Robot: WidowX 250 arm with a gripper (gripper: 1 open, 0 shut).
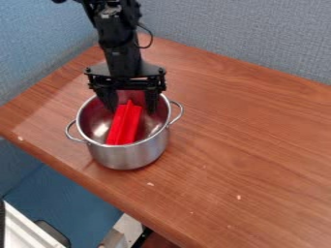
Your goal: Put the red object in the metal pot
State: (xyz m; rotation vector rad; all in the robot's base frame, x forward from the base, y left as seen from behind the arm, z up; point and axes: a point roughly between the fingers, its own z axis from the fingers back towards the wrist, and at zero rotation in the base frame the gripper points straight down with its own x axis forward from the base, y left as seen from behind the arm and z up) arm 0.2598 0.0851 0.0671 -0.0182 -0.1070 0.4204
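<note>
Red ridged bar (124,125) inside shiny pot (130,157)

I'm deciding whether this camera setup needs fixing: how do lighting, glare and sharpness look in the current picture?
Camera view: even, soft light, no harsh shadows; small bright glints on the steel pot; the dark claw shows little surface detail; the whole picture is slightly soft, the red object reading as nearly flat colour.

No readable text, label, brand, number or sign shows anywhere in this view, neither on the pot (127,153) nor on anything around it.
</note>
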